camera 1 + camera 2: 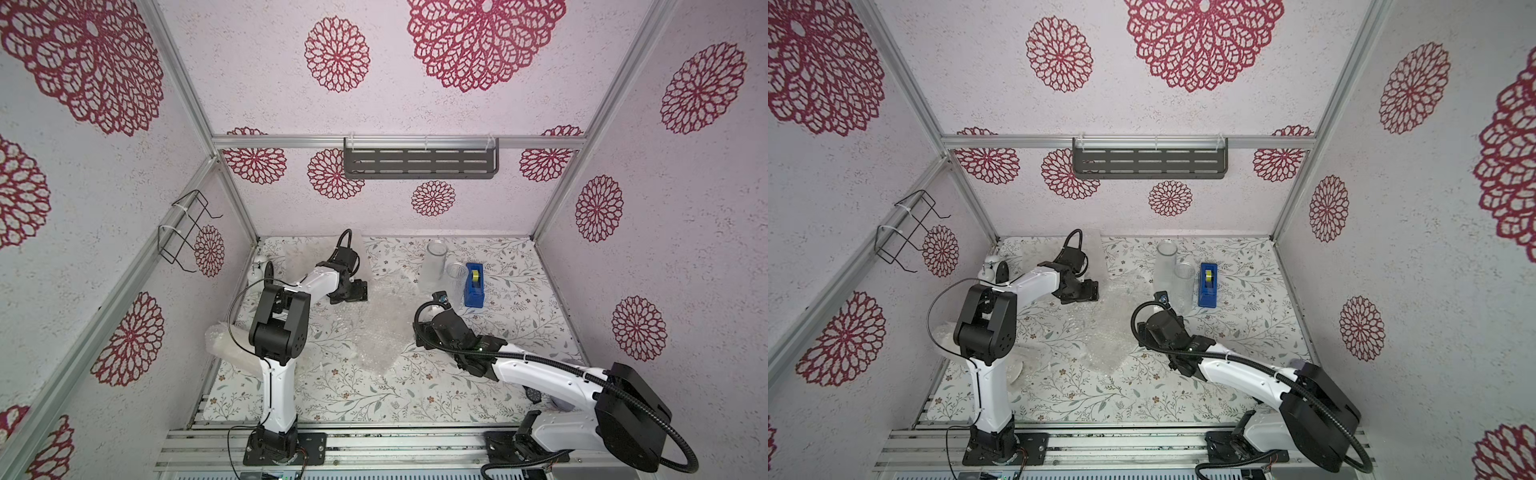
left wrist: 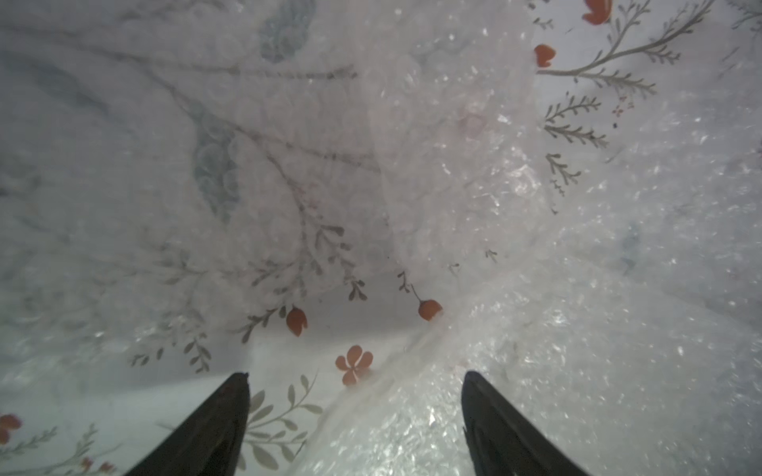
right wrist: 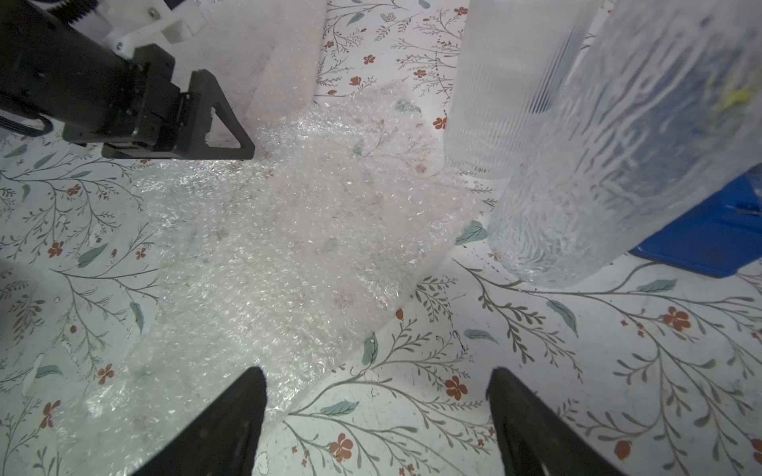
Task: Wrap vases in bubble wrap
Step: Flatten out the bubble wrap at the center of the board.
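1. Left wrist view looks down on the bubble wrap [image 2: 577, 288]. The left end effector [image 2: 356, 375] hangs low, jaws wide apart and empty. One finger is over the sheet's edge and one over bare surface [image 2: 313, 342], a stance suited to pinching that edge.
2. Seen in a top view, the sheet lies spread between the arms, probably as a bed for the next vase.
3. The frosted glass cylinder [image 1: 434, 266] and the clear ribbed glass [image 1: 457, 282] stand upright and unwrapped just beside the sheet's far corner. The blue tape dispenser [image 1: 473, 284] is next to them, handy for sealing.
4. The right end effector [image 3: 377, 371], also wide open and empty, hovers near the ribbed glass, likely to fetch it.
5. A bundle by the left arm's base appears to be the white vase [image 1: 224, 340], already wrapped and lying out of the way.
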Controlling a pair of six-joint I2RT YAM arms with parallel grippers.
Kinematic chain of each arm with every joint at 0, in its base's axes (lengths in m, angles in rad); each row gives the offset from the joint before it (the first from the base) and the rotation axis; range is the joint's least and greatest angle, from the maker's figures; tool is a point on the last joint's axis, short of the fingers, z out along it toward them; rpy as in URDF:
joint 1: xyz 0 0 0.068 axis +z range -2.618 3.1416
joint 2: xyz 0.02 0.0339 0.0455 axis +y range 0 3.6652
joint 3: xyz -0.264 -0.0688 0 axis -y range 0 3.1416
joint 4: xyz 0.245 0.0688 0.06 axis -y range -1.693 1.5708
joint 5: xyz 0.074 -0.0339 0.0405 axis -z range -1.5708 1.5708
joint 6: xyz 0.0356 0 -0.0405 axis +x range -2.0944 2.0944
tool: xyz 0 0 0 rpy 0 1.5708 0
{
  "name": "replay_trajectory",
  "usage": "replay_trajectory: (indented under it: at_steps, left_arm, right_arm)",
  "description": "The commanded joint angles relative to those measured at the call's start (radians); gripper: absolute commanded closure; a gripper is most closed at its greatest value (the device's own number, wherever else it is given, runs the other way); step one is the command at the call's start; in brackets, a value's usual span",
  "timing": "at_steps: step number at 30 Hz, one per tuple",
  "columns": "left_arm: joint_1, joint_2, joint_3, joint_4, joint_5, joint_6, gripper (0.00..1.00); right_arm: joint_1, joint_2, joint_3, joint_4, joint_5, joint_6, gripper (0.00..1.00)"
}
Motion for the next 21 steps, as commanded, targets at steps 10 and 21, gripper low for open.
replay_trajectory:
  at_steps: [10, 21]
  left_arm:
    - [-0.028, -0.106, -0.042, 0.021, 0.032, -0.047, 0.86]
    - [0.053, -0.595, -0.150, 0.159, -0.086, -0.272, 1.00]
  right_arm:
    - [0.000, -0.049, -0.016, -0.024, 0.063, -0.010, 0.13]
    - [0.001, -0.031, -0.003, 0.002, 0.055, -0.014, 0.12]
